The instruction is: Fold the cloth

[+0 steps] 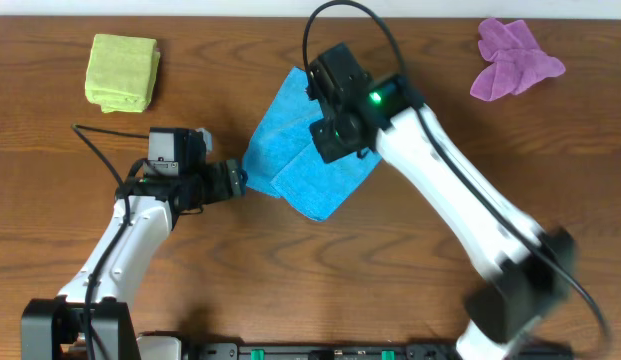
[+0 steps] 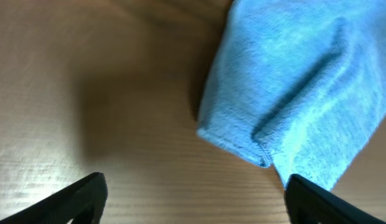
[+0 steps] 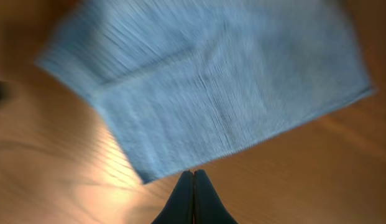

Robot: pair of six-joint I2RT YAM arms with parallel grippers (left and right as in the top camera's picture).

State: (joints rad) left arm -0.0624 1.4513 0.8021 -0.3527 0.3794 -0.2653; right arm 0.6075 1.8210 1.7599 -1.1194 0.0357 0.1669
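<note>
Plainly, the left gripper (image 2: 196, 202) stands wide open and holds nothing, its two fingers low over the table (image 1: 410, 270) with the nearest corner of the cloth (image 2: 292, 93) just ahead of the gap. In the overhead view it sits right at the cloth's left point. The right gripper (image 3: 193, 186) has its fingers pressed flat together with nothing between them. Their tips hang well above the cloth's middle, though the right wrist view is blurred.

The sky-blue cloth lies mid-table, partly folded, with one layer lapped over another and a doubled edge showing at the left corner.

The likeliest slip is at that corner. If the left jaws close on one layer alone, lifting would peel the fold open rather than carry it over. If they close too low, they may scrape the wood and bunch the terry.

A closed right gripper brushing the pile could drag the cloth askew, so the edges no longer meet. The right wrist hangs over the cloth's middle, near the left arm's path, so a fold swept across could snag on it.

The lime-green cloth (image 1: 122, 70) and the purple cloth (image 1: 515, 58) lie well apart, out of harm.
</note>
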